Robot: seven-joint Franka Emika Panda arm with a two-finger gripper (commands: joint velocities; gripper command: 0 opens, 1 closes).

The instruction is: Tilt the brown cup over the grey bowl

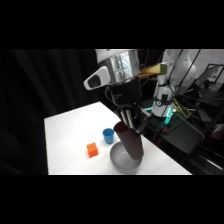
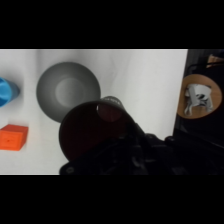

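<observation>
The brown cup hangs off the table, leaning, with its lower end over the right part of the grey bowl. My gripper comes down from above and is shut on the cup's upper end. In the wrist view the brown cup fills the lower middle as a dark round shape just ahead of the black linkage, and it overlaps the near rim of the grey bowl. The part of the bowl under the cup is hidden.
A small blue cup stands just left of the bowl, and an orange block lies further left; both show at the wrist view's left edge, blue cup and orange block. Dark equipment crowds the table's right edge.
</observation>
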